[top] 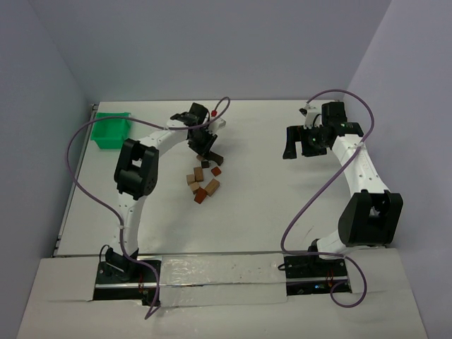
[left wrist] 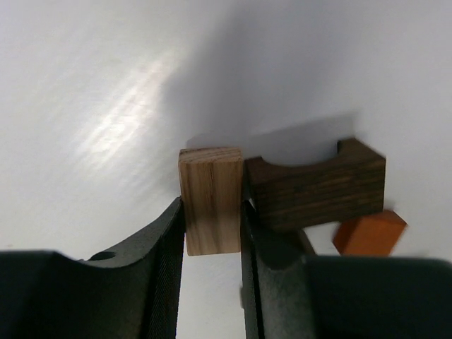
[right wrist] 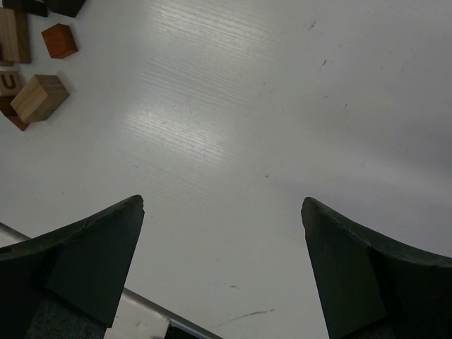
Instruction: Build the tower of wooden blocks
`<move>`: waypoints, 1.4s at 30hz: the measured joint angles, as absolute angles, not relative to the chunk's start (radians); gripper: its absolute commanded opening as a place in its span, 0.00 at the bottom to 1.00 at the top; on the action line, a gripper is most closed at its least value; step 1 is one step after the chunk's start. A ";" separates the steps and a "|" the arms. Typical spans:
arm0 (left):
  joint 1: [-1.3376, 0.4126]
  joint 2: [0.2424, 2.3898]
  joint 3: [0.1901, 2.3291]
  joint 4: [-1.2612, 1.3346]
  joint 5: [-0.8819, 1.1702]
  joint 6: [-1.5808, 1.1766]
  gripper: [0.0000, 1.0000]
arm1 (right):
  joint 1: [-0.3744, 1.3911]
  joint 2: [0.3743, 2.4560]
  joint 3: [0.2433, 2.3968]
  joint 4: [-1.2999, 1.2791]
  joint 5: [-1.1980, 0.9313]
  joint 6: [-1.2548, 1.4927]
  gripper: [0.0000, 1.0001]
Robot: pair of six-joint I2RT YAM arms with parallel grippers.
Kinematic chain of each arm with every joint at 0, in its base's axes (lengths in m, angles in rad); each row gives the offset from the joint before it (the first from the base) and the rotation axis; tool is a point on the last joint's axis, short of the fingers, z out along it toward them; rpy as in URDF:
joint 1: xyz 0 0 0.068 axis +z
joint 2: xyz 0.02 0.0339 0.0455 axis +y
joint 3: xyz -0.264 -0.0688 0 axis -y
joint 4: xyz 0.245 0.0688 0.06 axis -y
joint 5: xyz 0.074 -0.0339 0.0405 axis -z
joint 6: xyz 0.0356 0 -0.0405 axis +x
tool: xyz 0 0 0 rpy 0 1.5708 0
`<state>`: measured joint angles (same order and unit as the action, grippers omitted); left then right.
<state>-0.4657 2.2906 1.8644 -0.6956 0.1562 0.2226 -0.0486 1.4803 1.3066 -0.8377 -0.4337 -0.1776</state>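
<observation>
My left gripper [left wrist: 212, 212] is shut on a tan wooden block [left wrist: 210, 185], its grain running lengthwise between the fingers. A dark brown arch-shaped block [left wrist: 318, 187] lies against the outside of the right finger, with an orange block [left wrist: 369, 233] just behind it. From above, the left gripper [top: 207, 150] sits at the far end of a loose cluster of wooden blocks [top: 201, 182]. No wood block tower shows in any view. My right gripper [right wrist: 222, 205] is open over bare table, well to the right of the blocks [top: 296, 145].
A green bin [top: 111, 131] stands at the table's far left edge. In the right wrist view an orange cube [right wrist: 58, 40] and a tan cube [right wrist: 39, 97] lie at the upper left. Grey walls close in the table on three sides.
</observation>
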 measured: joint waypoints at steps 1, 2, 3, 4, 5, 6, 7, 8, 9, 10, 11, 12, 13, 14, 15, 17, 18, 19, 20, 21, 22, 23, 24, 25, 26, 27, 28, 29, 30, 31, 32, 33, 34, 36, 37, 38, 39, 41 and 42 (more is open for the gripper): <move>-0.477 2.278 1.843 -0.690 0.165 0.242 0.01 | -0.049 1.480 1.306 -0.838 -0.434 -0.178 1.00; -0.491 2.267 1.824 -0.688 0.172 0.262 0.00 | -0.049 1.480 1.304 -0.838 -0.434 -0.178 1.00; -0.505 2.258 1.809 -0.687 0.178 0.280 0.00 | -0.049 1.480 1.303 -0.838 -0.434 -0.178 1.00; -0.522 2.250 1.794 -0.682 0.185 0.298 0.00 | -0.049 1.480 1.301 -0.838 -0.434 -0.178 1.00; -0.541 2.240 1.776 -0.674 0.190 0.312 0.00 | -0.050 1.480 1.301 -0.838 -0.434 -0.178 1.00; -0.560 2.228 1.757 -0.671 0.195 0.324 0.00 | -0.050 1.480 1.301 -0.838 -0.434 -0.178 1.00; -0.580 2.215 1.737 -0.667 0.201 0.335 0.00 | -0.050 1.480 1.301 -0.838 -0.434 -0.178 1.00; -0.600 2.202 1.716 -0.665 0.207 0.344 0.00 | -0.050 1.480 1.301 -0.838 -0.434 -0.179 1.00; -0.618 2.190 1.695 -0.662 0.214 0.352 0.00 | -0.050 1.480 1.301 -0.838 -0.434 -0.180 1.00; -0.637 2.180 1.677 -0.661 0.220 0.356 0.00 | -0.050 1.480 1.301 -0.838 -0.433 -0.181 1.00; -0.653 2.172 1.663 -0.661 0.226 0.359 0.00 | -0.050 1.479 1.301 -0.838 -0.433 -0.182 1.00; -0.667 2.164 1.649 -0.660 0.231 0.361 0.00 | -0.050 1.479 1.301 -0.838 -0.432 -0.182 1.00; -0.680 2.156 1.636 -0.659 0.237 0.361 0.00 | -0.051 1.477 1.301 -0.838 -0.431 -0.183 1.00; -0.692 2.147 1.623 -0.657 0.242 0.361 0.00 | -0.051 1.475 1.300 -0.838 -0.431 -0.184 1.00; -0.703 2.138 1.609 -0.655 0.245 0.360 0.00 | -0.051 1.473 1.299 -0.838 -0.430 -0.185 1.00; -0.723 2.119 1.579 -0.652 0.250 0.355 0.00 | -0.052 1.467 1.296 -0.838 -0.430 -0.188 1.00; -0.731 2.112 1.568 -0.653 0.253 0.353 0.00 | -0.053 1.464 1.294 -0.839 -0.430 -0.189 1.00; -0.740 2.107 1.560 -0.654 0.255 0.349 0.00 | -0.053 1.460 1.291 -0.840 -0.430 -0.191 1.00; -0.748 2.104 1.555 -0.655 0.257 0.341 0.00 | -0.054 1.456 1.289 -0.839 -0.430 -0.193 1.00; -0.754 2.104 1.554 -0.657 0.259 0.331 0.00 | -0.055 1.454 1.287 -0.841 -0.430 -0.196 1.00; -0.758 2.104 1.555 -0.659 0.259 0.318 0.00 | -0.055 1.451 1.286 -0.842 -0.430 -0.198 1.00; -0.760 2.104 1.557 -0.662 0.258 0.300 0.00 | -0.055 1.449 1.286 -0.842 -0.429 -0.200 1.00; -0.760 2.104 1.558 -0.664 0.258 0.284 0.00 | -0.055 1.447 1.286 -0.842 -0.429 -0.201 1.00; -0.757 2.105 1.565 -0.674 0.256 0.263 0.00 | -0.056 1.445 1.286 -0.842 -0.430 -0.201 1.00; -0.753 2.108 1.579 -0.687 0.250 0.242 0.00 | -0.056 1.444 1.286 -0.842 -0.430 -0.201 1.00; -0.745 2.115 1.600 -0.698 0.246 0.216 0.00 | -0.056 1.444 1.286 -0.842 -0.430 -0.202 1.00; -0.733 2.123 1.627 -0.706 0.243 0.186 0.00 | -0.057 1.444 1.286 -0.842 -0.430 -0.202 1.00; -0.718 2.132 1.657 -0.710 0.241 0.156 0.00 | -0.057 1.443 1.286 -0.842 -0.430 -0.202 1.00; -0.699 2.144 1.687 -0.713 0.239 0.122 0.00 | -0.057 1.443 1.286 -0.842 -0.430 -0.202 1.00; -0.680 2.155 1.718 -0.716 0.235 0.092 0.00 | -0.057 1.443 1.286 -0.842 -0.430 -0.202 1.00; -0.656 2.168 1.743 -0.715 0.231 0.062 0.00 | -0.057 1.443 1.286 -0.843 -0.430 -0.202 1.00; -0.631 2.181 1.765 -0.714 0.227 0.032 0.00 | -0.057 1.443 1.286 -0.843 -0.430 -0.202 1.00; -0.605 2.193 1.775 -0.710 0.222 0.000 0.00 | -0.057 1.442 1.286 -0.843 -0.430 -0.202 1.00; -0.554 2.206 1.768 -0.711 0.209 -0.046 0.00 | -0.057 1.438 1.286 -0.843 -0.430 -0.202 1.00; -0.531 2.207 1.747 -0.707 0.199 -0.063 0.00 | -0.057 1.434 1.285 -0.843 -0.429 -0.202 1.00; -0.507 2.208 1.725 -0.702 0.189 -0.081 0.00 | -0.057 1.429 1.283 -0.844 -0.428 -0.203 1.00; -0.486 2.199 1.706 -0.694 0.192 -0.095 0.00 | -0.057 1.423 1.281 -0.845 -0.427 -0.203 1.00; -0.461 2.170 1.655 -0.679 0.192 -0.119 0.00 | -0.057 1.408 1.273 -0.845 -0.425 -0.203 1.00; -0.455 2.154 1.630 -0.673 0.192 -0.126 0.00 | -0.057 1.400 1.268 -0.846 -0.424 -0.203 1.00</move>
<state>-0.4546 2.1542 1.6298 -0.6726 0.1917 -0.1257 -0.0570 1.3999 1.2678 -0.8456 -0.4244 -0.2031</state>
